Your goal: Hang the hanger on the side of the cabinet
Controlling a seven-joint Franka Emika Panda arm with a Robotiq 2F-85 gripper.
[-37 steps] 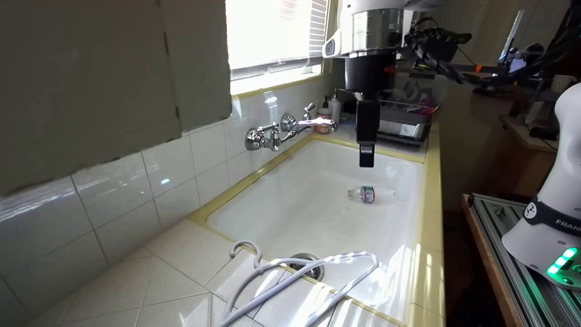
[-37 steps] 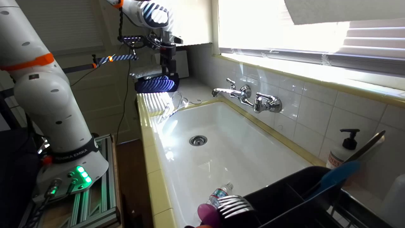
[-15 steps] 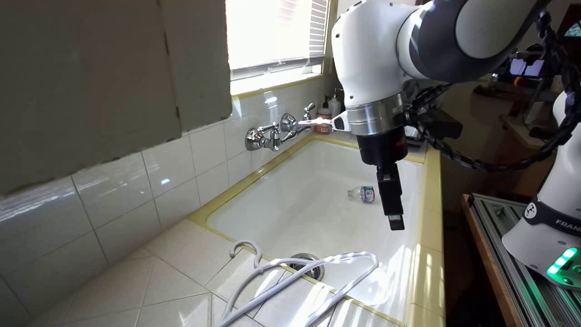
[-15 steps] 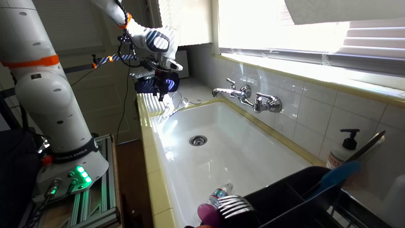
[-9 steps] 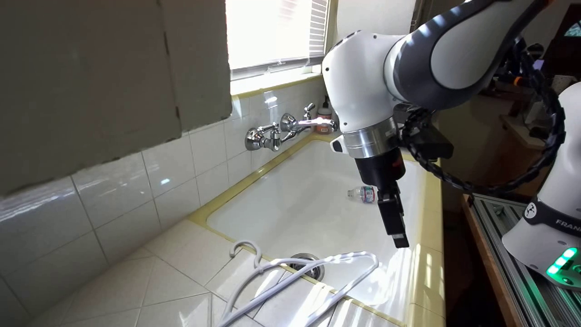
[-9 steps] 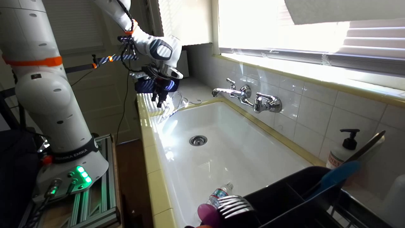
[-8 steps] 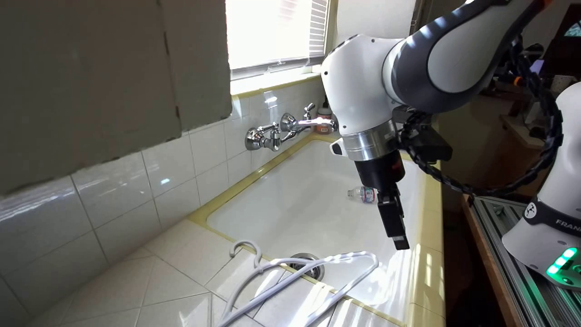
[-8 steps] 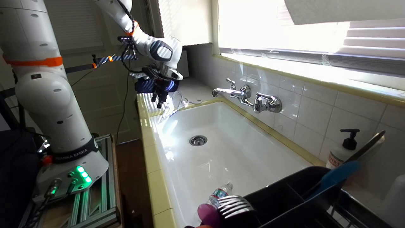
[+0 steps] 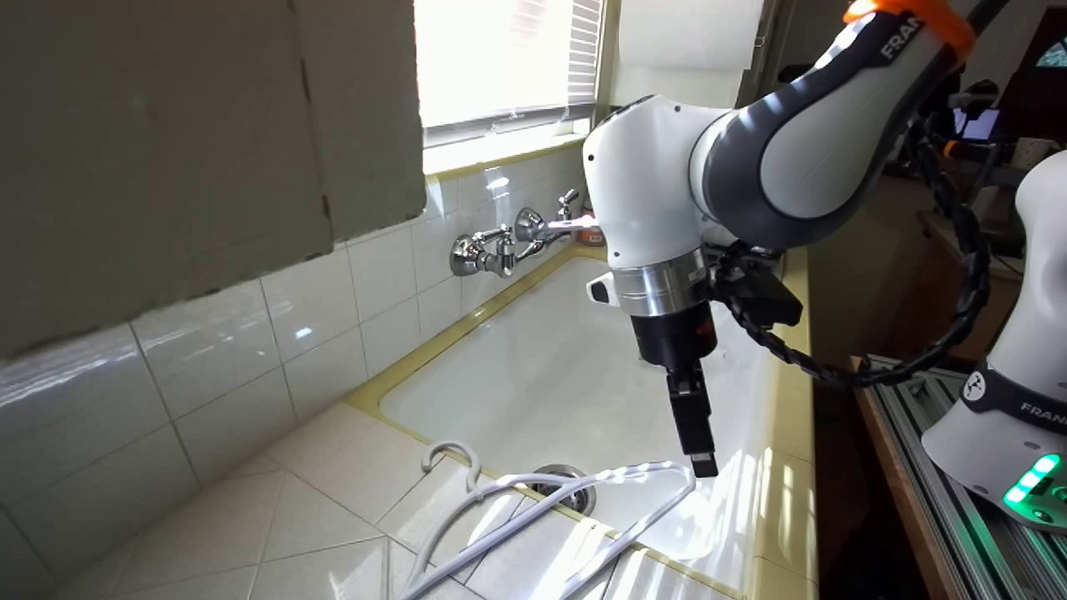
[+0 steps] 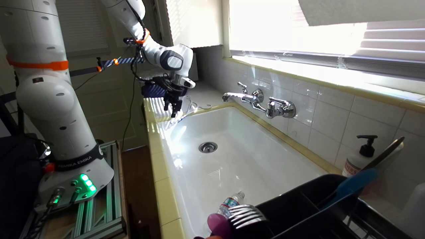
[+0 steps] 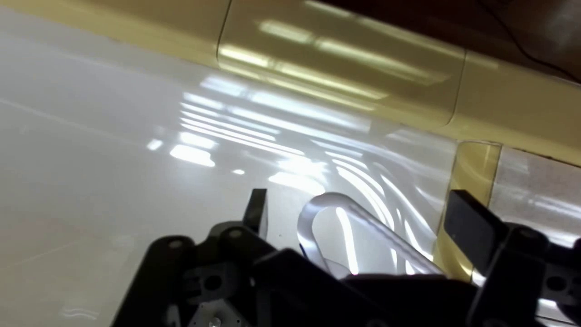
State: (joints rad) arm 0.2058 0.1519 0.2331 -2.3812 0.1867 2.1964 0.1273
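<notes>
While the gripper gapes — fingers wide apart, hanger seen between them, contact unclear.

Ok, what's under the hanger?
Beneath the hanger: counter tiles, the yellow sink edge and, under its overhanging end, the sink basin. It hides strips of these and, in an exterior view, part of the drain.

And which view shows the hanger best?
An exterior view: the hanger appears large, clear, though cut off below. The wrist view shows one bent end; in an exterior view, it looks small and far, its hook visible.
</notes>
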